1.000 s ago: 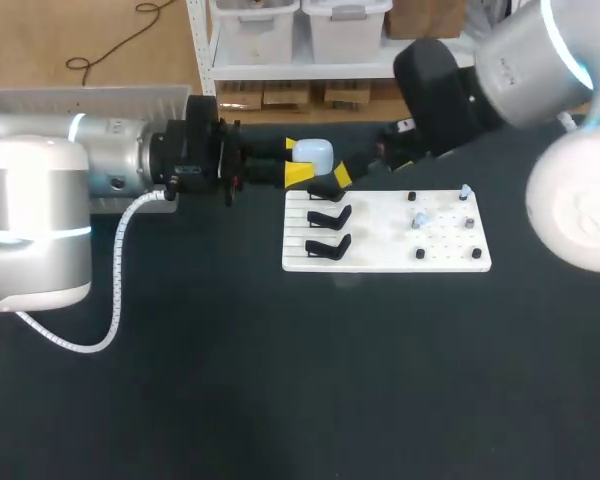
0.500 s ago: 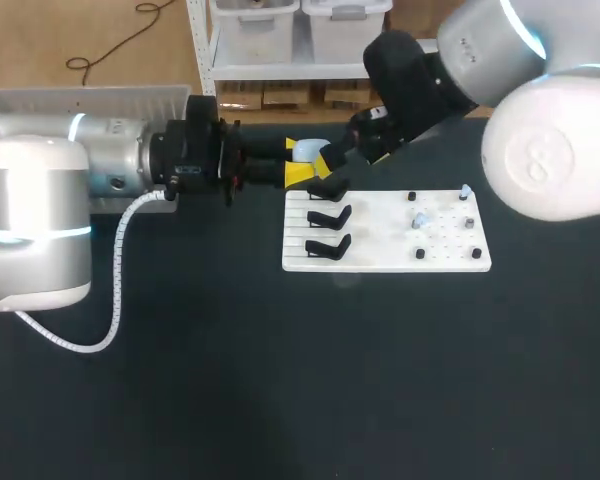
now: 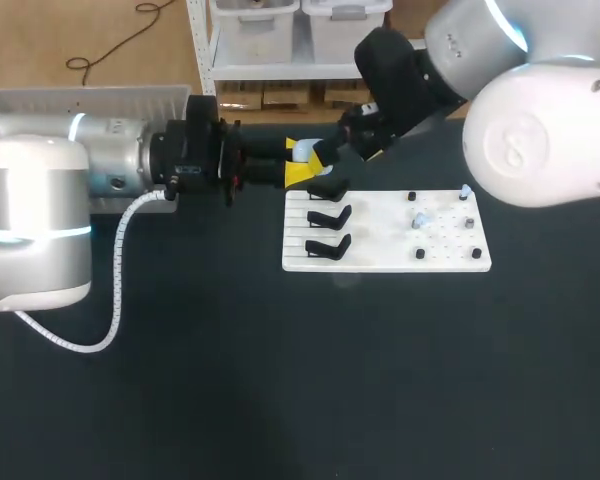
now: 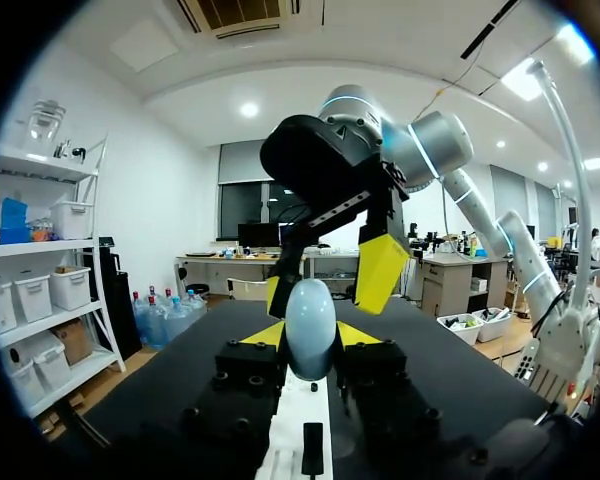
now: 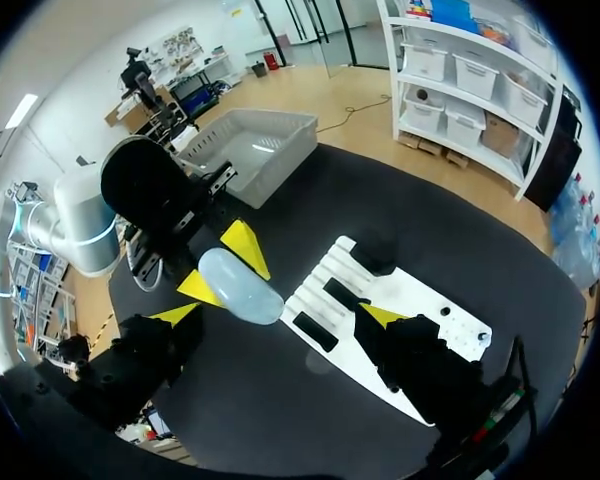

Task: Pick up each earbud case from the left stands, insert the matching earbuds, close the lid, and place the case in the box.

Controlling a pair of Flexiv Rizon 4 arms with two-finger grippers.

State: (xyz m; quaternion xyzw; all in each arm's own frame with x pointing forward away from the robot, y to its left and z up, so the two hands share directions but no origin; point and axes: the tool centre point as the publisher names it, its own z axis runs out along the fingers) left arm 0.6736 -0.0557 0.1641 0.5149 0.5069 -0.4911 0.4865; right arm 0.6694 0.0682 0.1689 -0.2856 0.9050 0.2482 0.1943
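The left gripper (image 3: 297, 160) pinches a pale blue, rounded plastic earbud case (image 3: 306, 152) at the table's far side. The right gripper (image 5: 280, 314) hangs spread, straddling it.

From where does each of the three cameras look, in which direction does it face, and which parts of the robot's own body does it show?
Head view: above and behind the robot, facing down on the table; shows the left arm and the right arm.
Left wrist view: on the left wrist, facing along its fingers toward the right arm; shows the left gripper shut on the earbud case.
Right wrist view: on the right wrist, facing down on the white board; shows the right gripper, open.
Shared: all three show the earbud case.
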